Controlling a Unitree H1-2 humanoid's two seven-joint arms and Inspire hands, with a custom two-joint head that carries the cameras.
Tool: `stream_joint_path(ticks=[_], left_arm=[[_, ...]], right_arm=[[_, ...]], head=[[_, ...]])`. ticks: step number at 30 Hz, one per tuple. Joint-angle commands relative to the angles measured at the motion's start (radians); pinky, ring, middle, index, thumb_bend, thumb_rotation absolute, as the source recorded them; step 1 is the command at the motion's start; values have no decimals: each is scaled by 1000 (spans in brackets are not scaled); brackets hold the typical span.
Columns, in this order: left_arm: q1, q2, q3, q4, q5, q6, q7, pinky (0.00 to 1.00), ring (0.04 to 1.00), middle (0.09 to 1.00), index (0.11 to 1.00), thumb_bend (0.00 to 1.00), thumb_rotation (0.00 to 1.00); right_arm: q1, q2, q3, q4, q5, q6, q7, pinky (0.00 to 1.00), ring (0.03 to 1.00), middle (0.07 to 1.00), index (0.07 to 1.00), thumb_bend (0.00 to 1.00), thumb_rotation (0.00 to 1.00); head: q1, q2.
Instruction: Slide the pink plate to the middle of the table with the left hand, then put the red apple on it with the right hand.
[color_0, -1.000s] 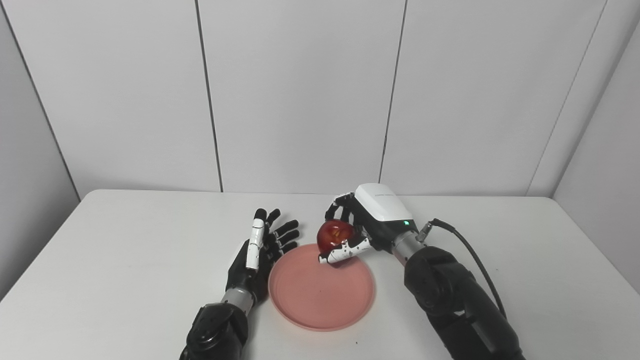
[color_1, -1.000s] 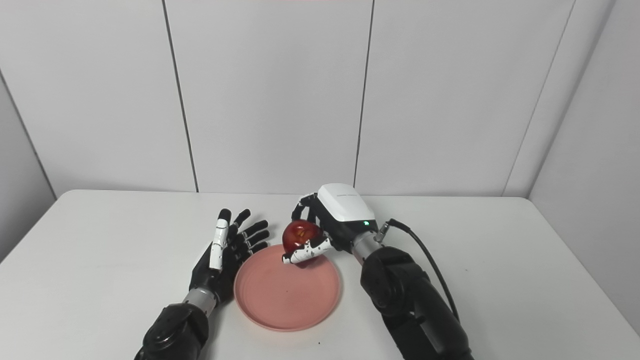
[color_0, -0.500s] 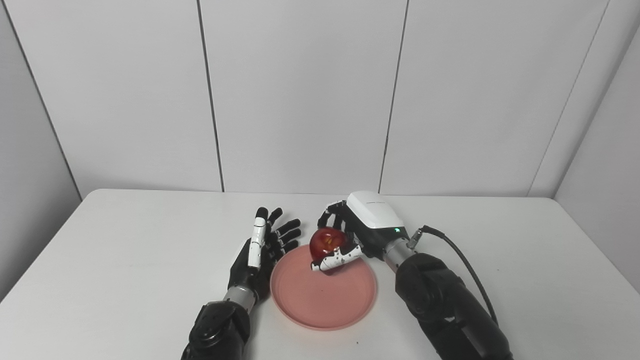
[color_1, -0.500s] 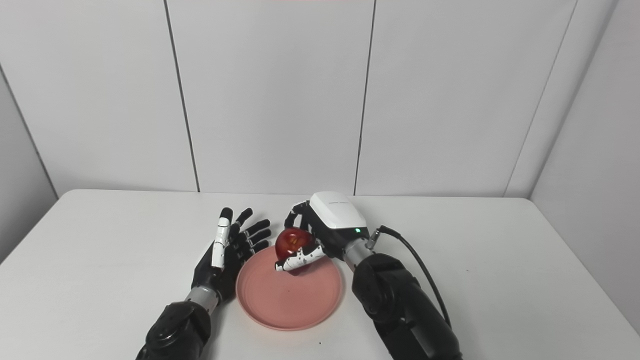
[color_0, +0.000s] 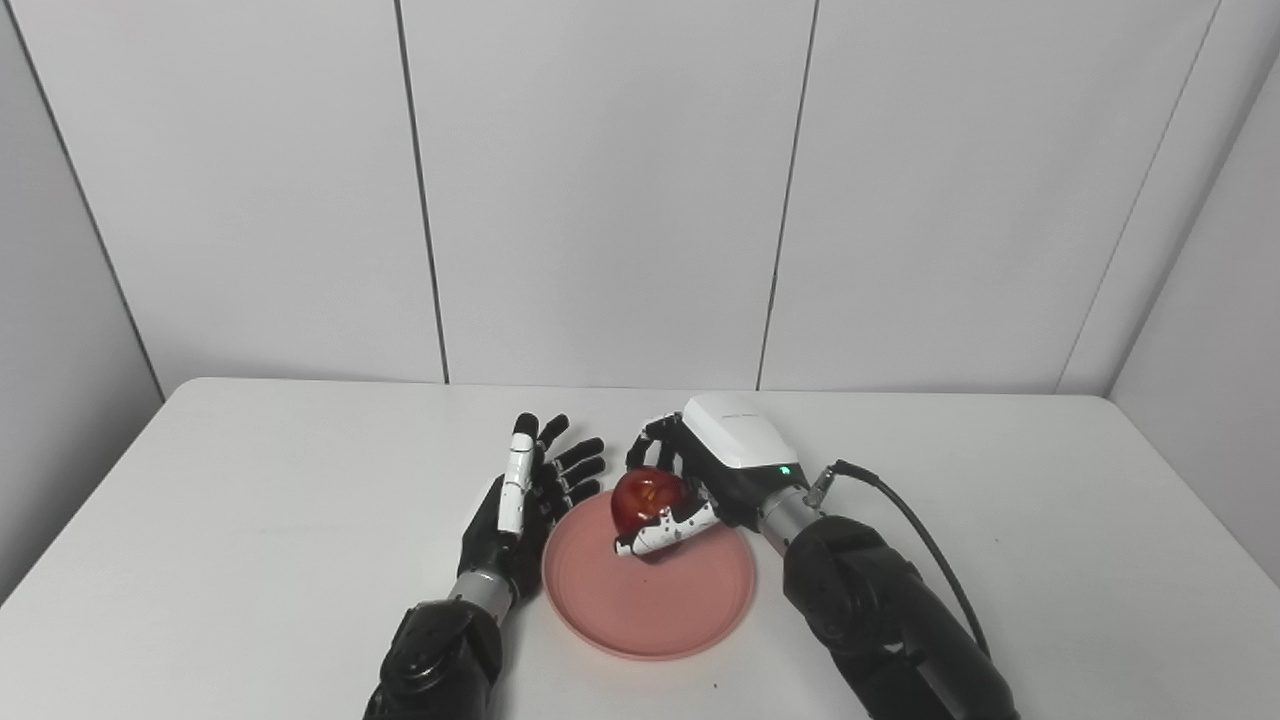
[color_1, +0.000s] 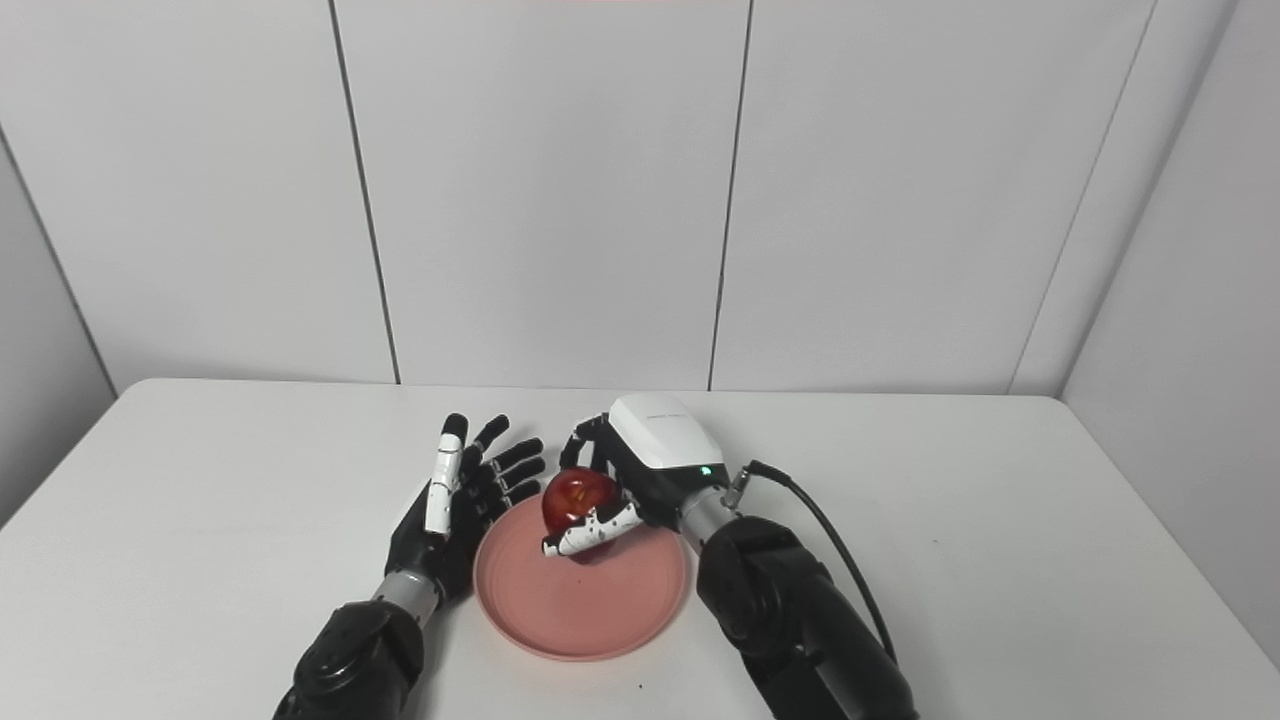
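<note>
The pink plate (color_0: 650, 600) lies on the white table (color_0: 250, 520) near the front middle. My right hand (color_0: 705, 475) is shut on the red apple (color_0: 645, 497) and holds it over the far part of the plate, close to its surface. My left hand (color_0: 525, 495) is open with fingers spread, resting on its edge against the plate's left rim. The same scene shows in the right eye view, with the apple (color_1: 577, 495) over the plate (color_1: 580, 600).
A black cable (color_0: 920, 520) runs from my right wrist along the forearm. Grey wall panels stand behind the table's far edge.
My right hand has carried the apple left and toward me, lower over the plate. The left hand has stayed in place beside the plate.
</note>
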Motion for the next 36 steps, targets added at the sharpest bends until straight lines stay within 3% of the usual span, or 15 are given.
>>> stream_joint_path(ticks=[1, 11, 24, 26, 28, 36], left_arm=[[47, -6, -2, 66, 17, 58, 29, 863, 827, 791, 923, 663, 979], [50, -6, -3, 63, 14, 61, 24, 882, 837, 801, 928, 665, 984], [54, -5, -2, 58, 11, 68, 23, 851, 832, 801, 916, 661, 974], [54, -4, -3, 60, 13, 67, 22, 851, 829, 803, 911, 667, 974], [53, -3, -4, 61, 15, 65, 22, 848, 827, 804, 903, 668, 974], [52, -2, -4, 66, 13, 68, 22, 849, 839, 826, 924, 662, 984]], right_arm=[[-39, 6, 1, -27, -9, -13, -15, 226, 299, 392, 488, 498, 165], [-27, 12, 32, -23, -27, -11, -21, 216, 289, 376, 487, 500, 165], [-31, 8, 32, -18, -24, 0, -3, 191, 267, 354, 487, 505, 178], [-30, 6, 28, -22, -19, -1, 2, 206, 287, 381, 525, 663, 469], [-31, 2, 29, -28, -24, 4, 11, 284, 372, 466, 579, 774, 611], [-35, -6, 25, -32, -37, 8, 16, 525, 627, 703, 686, 987, 702]], head=[[2, 2], [3, 1], [1, 4], [0, 4], [0, 4], [-1, 4]])
